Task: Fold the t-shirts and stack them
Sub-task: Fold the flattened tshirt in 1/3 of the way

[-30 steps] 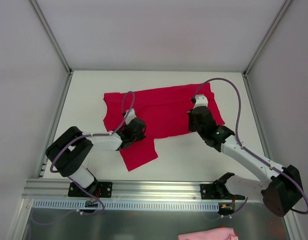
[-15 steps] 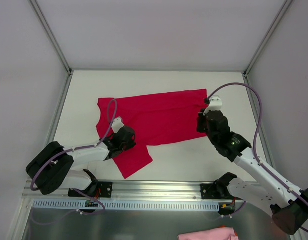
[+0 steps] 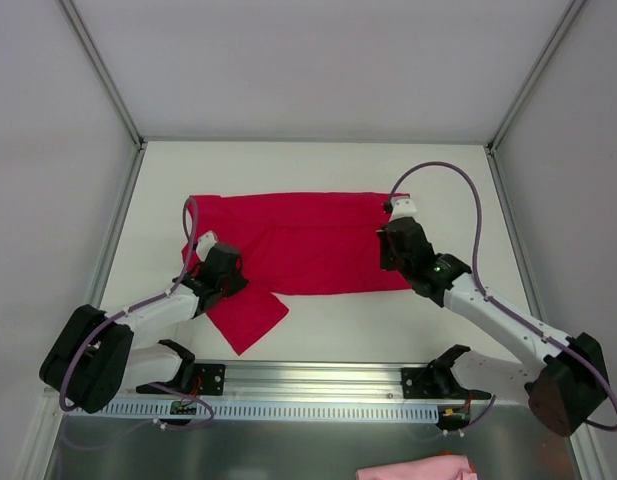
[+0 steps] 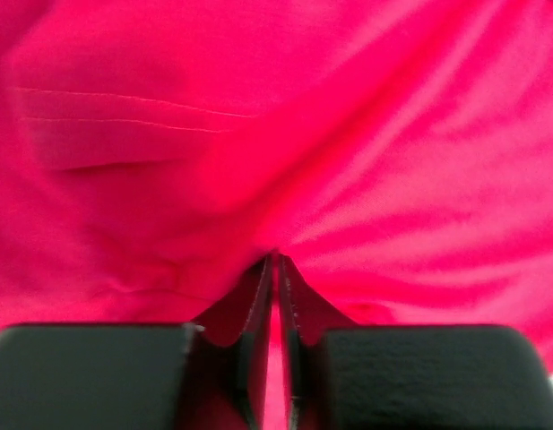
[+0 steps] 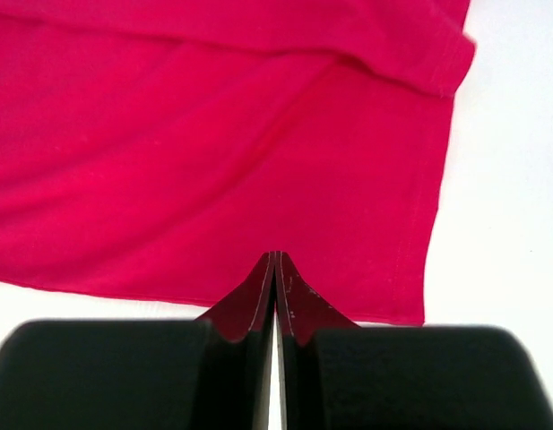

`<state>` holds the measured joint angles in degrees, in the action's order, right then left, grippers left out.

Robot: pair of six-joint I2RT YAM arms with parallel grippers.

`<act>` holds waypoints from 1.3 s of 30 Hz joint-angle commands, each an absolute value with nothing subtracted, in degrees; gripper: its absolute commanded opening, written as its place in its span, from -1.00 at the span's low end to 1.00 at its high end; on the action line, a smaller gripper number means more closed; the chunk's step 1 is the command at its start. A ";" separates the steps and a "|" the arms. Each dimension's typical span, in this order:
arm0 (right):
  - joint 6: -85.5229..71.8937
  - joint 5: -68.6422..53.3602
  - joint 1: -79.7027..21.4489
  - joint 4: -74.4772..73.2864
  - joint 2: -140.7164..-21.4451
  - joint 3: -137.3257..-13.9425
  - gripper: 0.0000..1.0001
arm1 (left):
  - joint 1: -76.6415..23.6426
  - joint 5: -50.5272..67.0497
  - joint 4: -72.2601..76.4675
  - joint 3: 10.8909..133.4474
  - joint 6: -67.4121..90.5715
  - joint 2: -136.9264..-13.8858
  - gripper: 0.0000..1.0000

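A crimson t-shirt [image 3: 308, 240] lies spread wide across the middle of the white table [image 3: 338, 325], with one sleeve [image 3: 243, 320] trailing toward the near edge. My left gripper [image 3: 226, 275] is on the shirt's left part. In the left wrist view the gripper [image 4: 276, 258] is shut, and the t-shirt [image 4: 366, 134] puckers into its tips. My right gripper [image 3: 390, 245] stands over the shirt's right end. In the right wrist view the gripper [image 5: 276, 255] is shut just inside the near hem, and the t-shirt [image 5: 213, 161] lies flat with no fold between the tips.
A pink cloth [image 3: 418, 468] shows at the bottom edge, below the aluminium rail [image 3: 318, 380] that carries both arm bases. Enclosure walls stand close on the left [image 3: 48, 200], right [image 3: 578, 200] and back. Bare table lies behind the shirt [image 3: 308, 165].
The shirt has been drawn leftward and lies straighter and flatter. My left gripper has moved left and toward the near edge with the cloth. My right gripper swung right, then came back left.
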<state>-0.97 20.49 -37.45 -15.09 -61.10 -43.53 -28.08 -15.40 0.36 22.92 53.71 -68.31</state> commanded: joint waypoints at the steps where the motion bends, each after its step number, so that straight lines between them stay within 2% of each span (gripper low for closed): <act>1: -0.70 19.34 -37.88 -11.70 -64.15 -45.27 -0.92 | -27.51 -7.58 4.10 23.39 48.26 -67.68 -0.83; 2: -0.53 18.90 -37.97 -11.25 -64.60 -45.26 -0.93 | -28.12 -6.34 6.13 23.55 46.86 -67.33 -0.66; 3: -0.53 18.37 -37.88 -11.08 -65.12 -45.44 -0.94 | -29.00 -6.76 7.28 24.16 46.06 -67.15 -0.24; 6: -0.53 17.49 -37.97 -9.85 -66.97 -45.97 -0.95 | -32.16 -8.43 5.11 32.13 41.85 -68.72 0.38; 8: -0.44 16.96 -37.88 -9.58 -67.50 -46.05 -0.96 | -32.26 -10.18 2.48 35.84 41.14 -70.39 0.46; 11: -0.53 17.05 -37.88 -9.93 -67.50 -46.06 -0.96 | -32.08 -17.04 -6.83 44.09 41.48 -75.65 0.48; 16: -0.53 17.05 -37.88 -8.18 -66.53 -44.39 -0.95 | -30.59 -21.70 -11.42 47.90 43.06 -80.50 0.46; 23: -0.70 15.21 -37.88 -5.72 -73.29 -44.21 -0.98 | -27.78 -22.06 -12.92 49.13 43.68 -85.95 0.44; 32: -1.76 13.97 -37.97 -2.20 -75.59 -41.48 -0.98 | -25.49 -22.85 -13.97 51.76 42.89 -90.79 0.43; 39: -1.06 15.38 -37.97 -1.32 -76.02 -40.69 -0.99 | -23.91 -24.34 -14.94 54.40 42.36 -93.60 0.31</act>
